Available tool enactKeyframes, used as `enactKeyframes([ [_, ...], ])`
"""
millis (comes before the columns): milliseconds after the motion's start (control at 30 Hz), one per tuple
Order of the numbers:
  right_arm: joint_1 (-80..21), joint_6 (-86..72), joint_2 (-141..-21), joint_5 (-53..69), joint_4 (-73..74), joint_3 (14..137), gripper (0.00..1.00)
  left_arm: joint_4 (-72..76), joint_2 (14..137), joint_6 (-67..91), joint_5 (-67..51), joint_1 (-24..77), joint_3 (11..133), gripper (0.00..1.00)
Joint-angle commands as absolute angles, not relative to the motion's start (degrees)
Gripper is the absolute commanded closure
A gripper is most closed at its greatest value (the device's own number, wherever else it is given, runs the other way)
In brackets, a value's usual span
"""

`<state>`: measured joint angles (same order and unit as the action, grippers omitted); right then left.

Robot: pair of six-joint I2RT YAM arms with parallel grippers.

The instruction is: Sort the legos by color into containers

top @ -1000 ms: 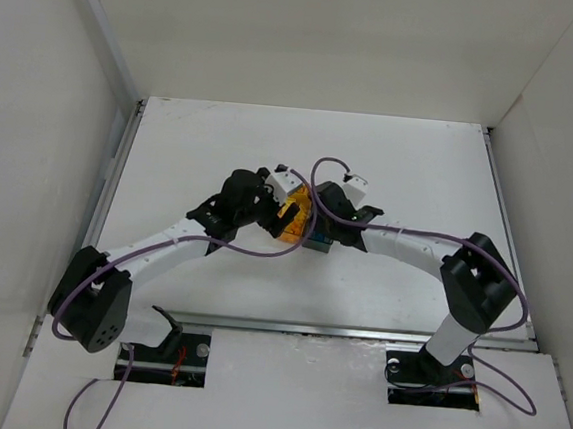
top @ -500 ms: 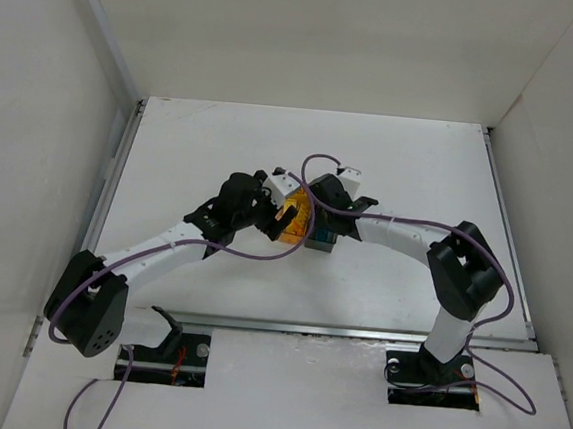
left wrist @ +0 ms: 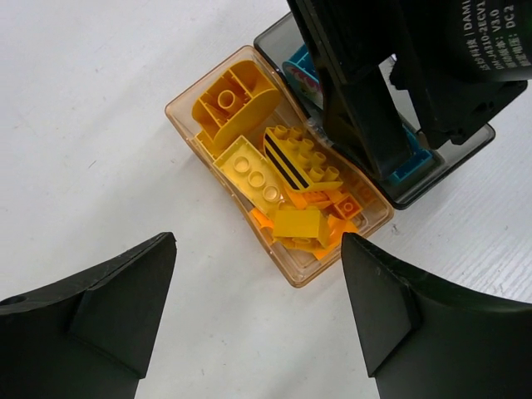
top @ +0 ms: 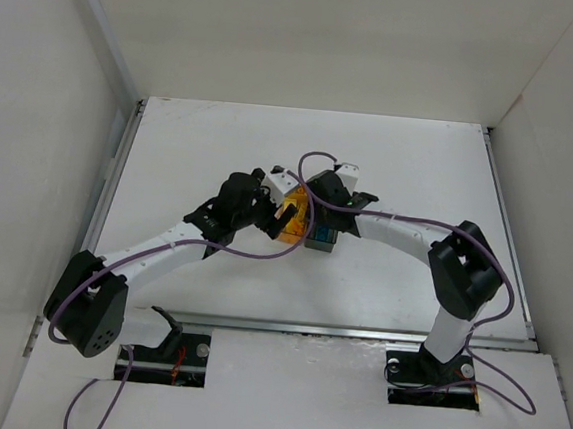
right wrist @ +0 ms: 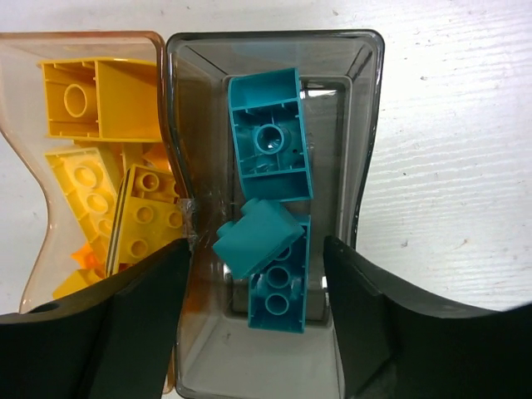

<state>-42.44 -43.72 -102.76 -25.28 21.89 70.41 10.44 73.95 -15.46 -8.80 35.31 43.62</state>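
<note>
Mostly yellow legos (left wrist: 274, 179) in amber bin (left wrist: 184, 125), perhaps three teal bricks (right wrist: 266, 145)

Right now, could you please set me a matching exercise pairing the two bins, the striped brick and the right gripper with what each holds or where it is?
A. amber-tan bin
B. grey bin
C. black-striped brick
D. right gripper

1. open, above the grey bin
2. contains teal bricks
3. contains yellow and orange bricks
4. lies inside the amber-tan bin

Pairs: A-3, B-2, C-4, D-1.
</note>
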Motion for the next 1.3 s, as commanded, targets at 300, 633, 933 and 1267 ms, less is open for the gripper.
enactKeyframes([
  [300,-41.6,-41.6,-97.2,-29.2,23.5,73.6,0.39,13.3,70.4,-10.0,-2.6,33.1,42.2,0.20],
  [633,-36.3,-36.0,-104.1,-33.0,29.3,80.1,0.43,15.2,69.3,-10.6,0.0,33.1,39.5,0.20],
  [933,-36.3,-31.0,-109.8,-35.1,27.2,83.1,0.52,15.2,68.8,-10.6,0.5,33.1,38.2,0.20],
  [1267,-36.3,-29.6,-113.7,-36.2,26.5,87.1,0.88,15.8,68.8,-11.8,1.1,33.1,37.7,0.20],
])
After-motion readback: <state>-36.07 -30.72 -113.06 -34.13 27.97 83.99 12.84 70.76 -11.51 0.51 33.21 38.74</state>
